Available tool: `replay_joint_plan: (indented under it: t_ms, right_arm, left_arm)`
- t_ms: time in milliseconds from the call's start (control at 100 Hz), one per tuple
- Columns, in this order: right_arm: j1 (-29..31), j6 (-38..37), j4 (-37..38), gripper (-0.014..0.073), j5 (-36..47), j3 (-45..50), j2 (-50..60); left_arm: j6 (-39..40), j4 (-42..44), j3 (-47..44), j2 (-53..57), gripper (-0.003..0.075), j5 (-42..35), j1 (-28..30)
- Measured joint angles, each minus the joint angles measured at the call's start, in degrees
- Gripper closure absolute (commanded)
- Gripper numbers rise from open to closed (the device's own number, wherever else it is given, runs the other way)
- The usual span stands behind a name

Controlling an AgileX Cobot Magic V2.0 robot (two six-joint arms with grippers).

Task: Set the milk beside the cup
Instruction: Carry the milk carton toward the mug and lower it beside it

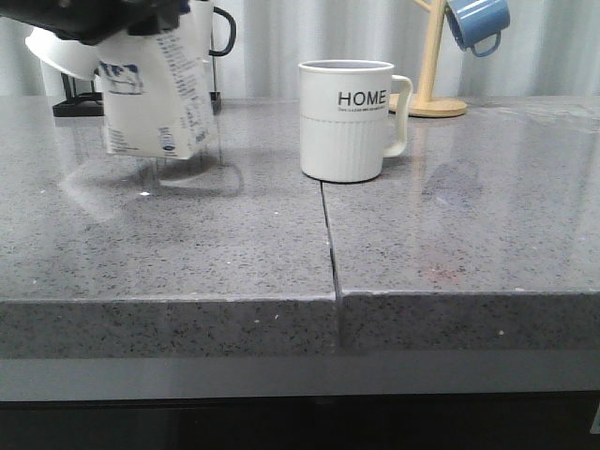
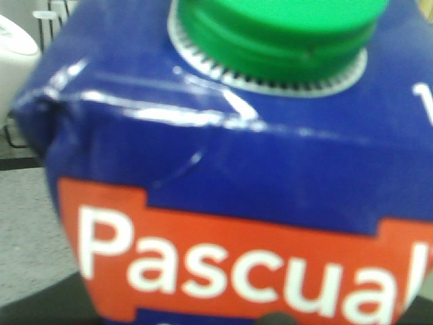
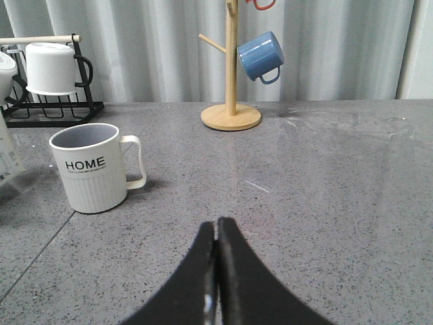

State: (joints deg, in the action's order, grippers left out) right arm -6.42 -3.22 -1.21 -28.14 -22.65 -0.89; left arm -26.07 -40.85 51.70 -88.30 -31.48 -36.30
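The milk (image 1: pixel 157 98) is a white carton, tilted, hanging at the far left just over the grey counter (image 1: pixel 187 244). My left gripper (image 1: pixel 131 21) is shut on its top. In the left wrist view the milk (image 2: pixel 223 156) fills the frame with a dark blue top, a green cap and a red "Pascual" band. The cup (image 1: pixel 345 122), a white "HOME" mug with a ribbed lower half, stands upright to the right of the carton, with a clear gap between them. My right gripper (image 3: pixel 216 223) is shut on nothing, well above the counter, with the cup (image 3: pixel 88 169) some way ahead of it.
A wooden mug tree (image 1: pixel 433 56) with a blue mug (image 1: pixel 478 23) stands at the back right. A black rack (image 1: pixel 75 105) with white black-handled mugs (image 3: pixel 51 68) is behind the carton. A seam (image 1: pixel 330 234) runs through the counter to its front edge.
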Motion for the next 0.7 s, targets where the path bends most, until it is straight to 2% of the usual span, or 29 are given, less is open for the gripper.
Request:
replay_joint_plan:
  t_ms: [700]
  right_arm:
    - [0.0, 0.0, 0.0, 0.0661, 0.0, 0.0, 0.0]
  left_arm:
    - [-0.52, 0.12, 8.59, -8.5, 0.0681, 2.45, -2.58]
